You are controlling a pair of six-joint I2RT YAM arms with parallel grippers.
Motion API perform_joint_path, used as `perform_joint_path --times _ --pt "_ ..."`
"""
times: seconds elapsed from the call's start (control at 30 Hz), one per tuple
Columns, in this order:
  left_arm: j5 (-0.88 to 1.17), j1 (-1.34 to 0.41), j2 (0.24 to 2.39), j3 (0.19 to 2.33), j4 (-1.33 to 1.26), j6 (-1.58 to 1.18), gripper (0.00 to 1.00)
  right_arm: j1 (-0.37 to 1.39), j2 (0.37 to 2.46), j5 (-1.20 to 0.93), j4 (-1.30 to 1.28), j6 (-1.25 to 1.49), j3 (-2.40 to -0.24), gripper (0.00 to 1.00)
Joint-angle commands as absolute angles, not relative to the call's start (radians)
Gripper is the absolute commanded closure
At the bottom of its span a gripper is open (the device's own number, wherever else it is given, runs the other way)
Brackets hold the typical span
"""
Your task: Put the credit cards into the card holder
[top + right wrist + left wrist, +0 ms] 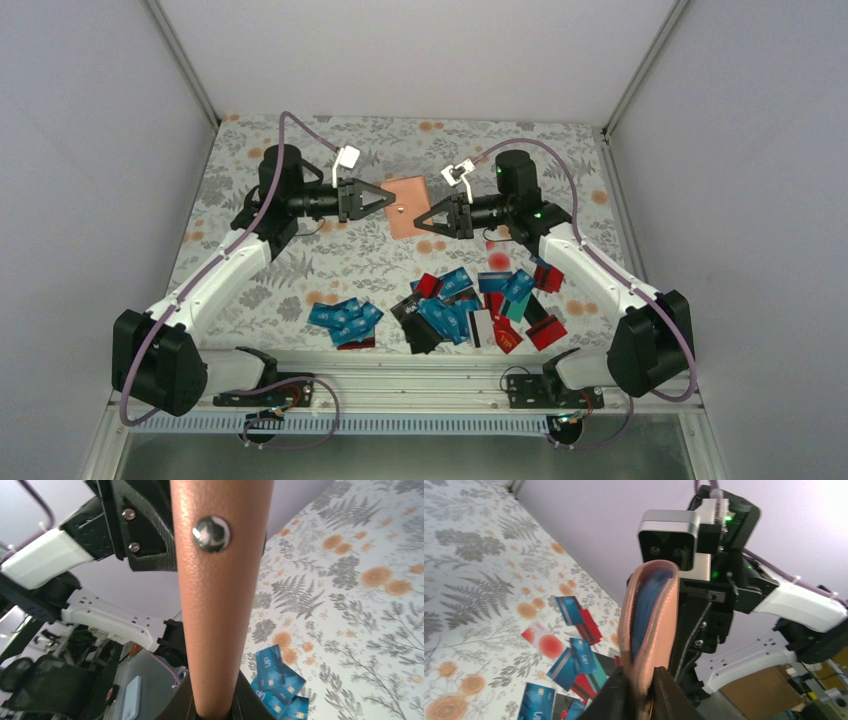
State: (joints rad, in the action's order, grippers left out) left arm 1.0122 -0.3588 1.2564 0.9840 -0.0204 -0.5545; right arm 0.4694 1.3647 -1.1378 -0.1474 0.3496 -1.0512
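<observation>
Table [300,260] under flowered cloth, both arms reaching to its far middle. Card holder [408,200] hangs there between them, apparently lifted off the cloth. The left gripper [392,200] is clamped on one edge and the right gripper [417,222] is pinched on the opposite edge. My guess at the double hold is that one side steadies the pouch while the other works its mouth. Credit cards [450,305] lie heaped near the arm bases, well apart from holder and grippers. A blue card [646,605] shows inside the pouch mouth. Snap stud [211,532] faces the right wrist.
</observation>
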Motion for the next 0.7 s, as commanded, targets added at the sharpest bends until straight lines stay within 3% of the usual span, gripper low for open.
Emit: perform_joint_path --times 0.0,0.07,0.13,0.33,0.67 --pt "0.751 -0.368 1.23 1.054 0.191 -0.437 0.5 0.482 1.32 -0.977 -0.208 0.341 -1.085 0.96" --pt "0.61 -0.369 1.217 1.071 0.259 -0.412 0.34 0.481 1.324 -0.876 -0.243 0.355 -1.093 0.96" --pt "0.513 -0.37 1.199 1.078 0.3 -0.403 0.29 0.482 1.335 -0.781 -0.276 0.377 -1.098 0.96" --pt "0.353 -0.409 1.172 1.088 0.361 -0.393 0.28 0.492 1.393 -0.677 -0.346 0.389 -1.133 0.96" --pt "0.195 -0.584 1.314 1.165 0.412 -0.395 0.28 0.526 1.457 -0.615 -0.381 0.385 -1.188 0.96"
